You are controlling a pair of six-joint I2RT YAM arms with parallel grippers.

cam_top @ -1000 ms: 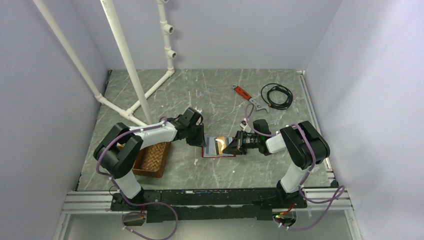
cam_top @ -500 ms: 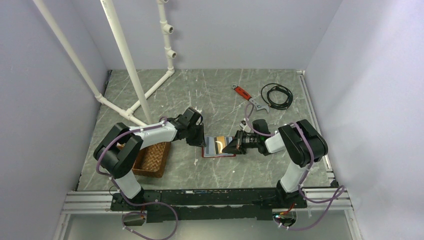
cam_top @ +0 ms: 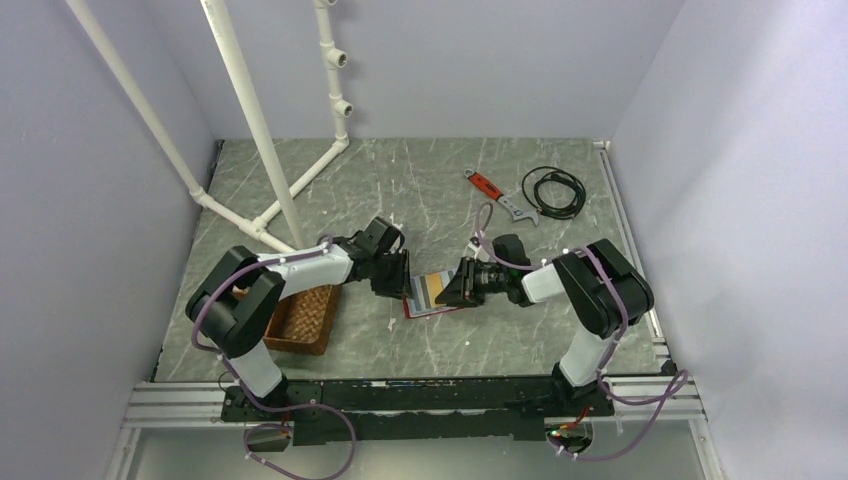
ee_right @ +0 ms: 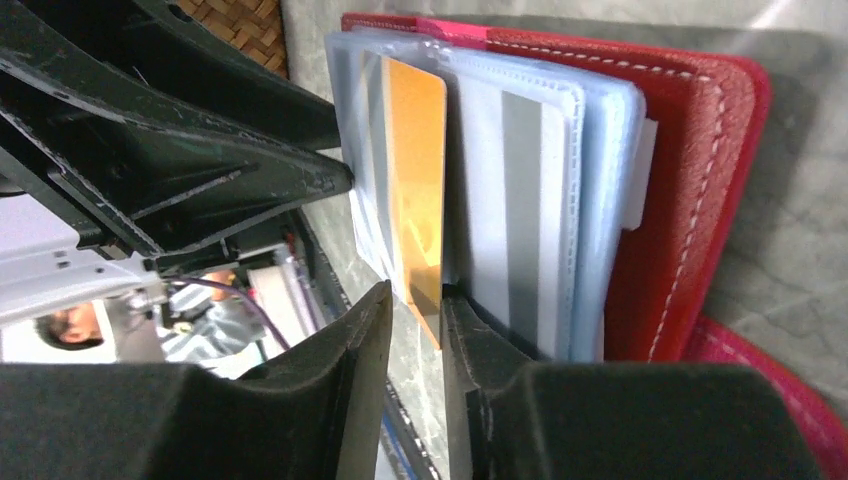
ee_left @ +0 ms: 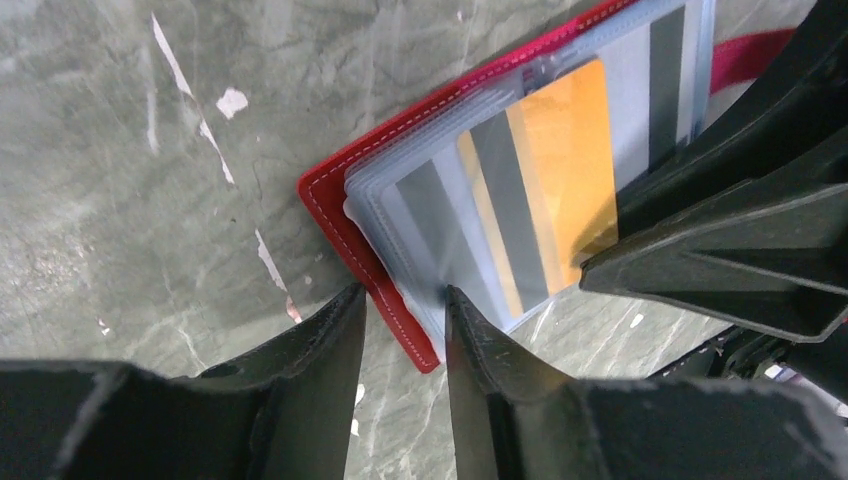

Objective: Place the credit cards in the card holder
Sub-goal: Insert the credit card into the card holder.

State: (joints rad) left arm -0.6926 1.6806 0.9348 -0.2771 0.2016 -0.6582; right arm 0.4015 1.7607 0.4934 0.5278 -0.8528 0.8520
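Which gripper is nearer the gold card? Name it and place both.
Right. The right gripper has its fingers either side of the gold card at its edge. The left gripper straddles the card holder at its far corner, clear of that card.

Card holder (cam_top: 428,300) on table (cam_top: 400,190) centre, card (ee_left: 565,170) partly in it; tray (cam_top: 303,320) to left, wrench (cam_top: 497,197) & cable (cam_top: 526,190) behind-right.

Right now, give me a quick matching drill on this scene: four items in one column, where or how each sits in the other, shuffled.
1. gold card
2. card holder
3. wrench
4. wicker tray

A. far side, beside the black cable
B. partway in among the clear sleeves
C. lying open, red cover down
D. near-left, apart from the rest

Pairs: 1-B, 2-C, 3-A, 4-D
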